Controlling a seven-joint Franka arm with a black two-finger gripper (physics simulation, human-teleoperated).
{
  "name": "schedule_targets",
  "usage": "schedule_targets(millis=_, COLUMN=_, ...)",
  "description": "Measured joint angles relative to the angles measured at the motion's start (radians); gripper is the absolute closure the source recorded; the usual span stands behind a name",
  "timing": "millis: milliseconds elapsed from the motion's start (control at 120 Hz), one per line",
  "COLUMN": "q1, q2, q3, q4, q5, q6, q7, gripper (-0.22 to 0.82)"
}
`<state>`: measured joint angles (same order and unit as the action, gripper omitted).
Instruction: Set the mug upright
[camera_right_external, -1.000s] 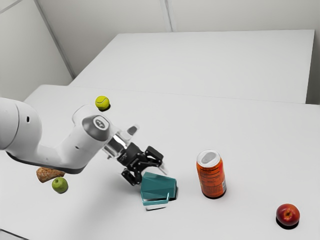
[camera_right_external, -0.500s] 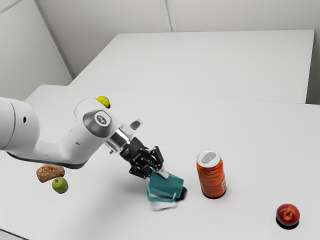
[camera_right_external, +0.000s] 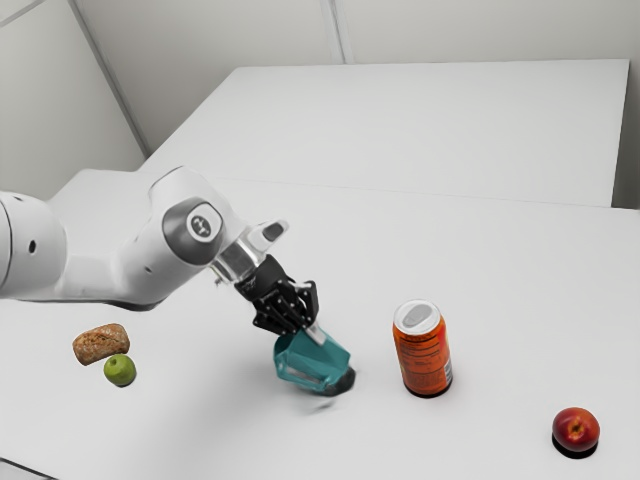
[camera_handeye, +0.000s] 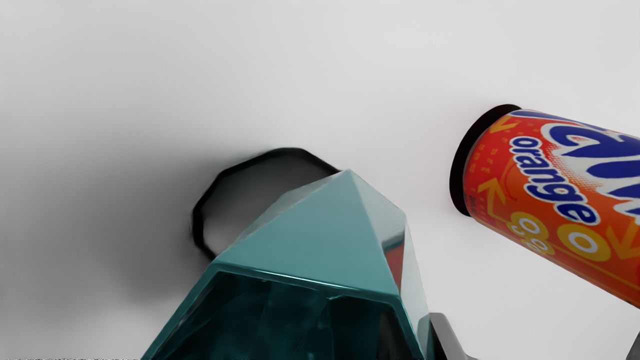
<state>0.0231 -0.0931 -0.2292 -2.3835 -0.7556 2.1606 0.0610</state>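
Observation:
The teal mug (camera_right_external: 322, 358) hangs tilted just over the table, a dark shadow beneath it in the exterior view. At its upper side is my gripper (camera_right_external: 315, 332), shut on the mug's wall. In the wrist view the faceted mug (camera_handeye: 310, 240) has its dark opening turned towards the hand camera. One grey fingertip of the gripper (camera_handeye: 421, 337) stands outside the wall; a dark shape shows just inside it. The mug covers much of the inner finger.
An orange can (camera_right_external: 423, 350) stands upright near the mug, towards the exterior view's right; the can (camera_handeye: 555, 195) is close in the wrist view too. Farther right lies a red apple (camera_right_external: 576, 430). Bread (camera_right_external: 101, 343) and a green apple (camera_right_external: 120, 370) lie at the left.
The gripper's spread fingers have come together on the mug. The mug has been lifted and turned, shifting right, then back left. The arm now covers the tennis ball.

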Motion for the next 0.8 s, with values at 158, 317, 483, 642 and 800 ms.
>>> schedule_targets(millis=158, q1=0.0, q2=-0.019, q3=-0.003, q4=0.038, q5=0.166, q6=0.0, q7=-0.054, gripper=0.77)
schedule_targets(millis=317, q1=0.023, q2=-0.016, q3=0.001, q4=0.083, q5=0.372, q6=0.0, q7=-0.1, gripper=0.78)
schedule_targets(millis=483, q1=0.026, q2=-0.003, q3=0.007, q4=0.108, q5=0.568, q6=-0.002, q7=-0.145, gripper=0.78)
schedule_targets(millis=642, q1=0.04, q2=0.014, q3=0.016, q4=0.131, q5=0.722, q6=-0.009, q7=-0.179, gripper=0.78)
schedule_targets(millis=800, q1=0.053, q2=0.032, q3=0.028, q4=0.153, q5=0.834, q6=-0.022, q7=-0.205, gripper=0.78)
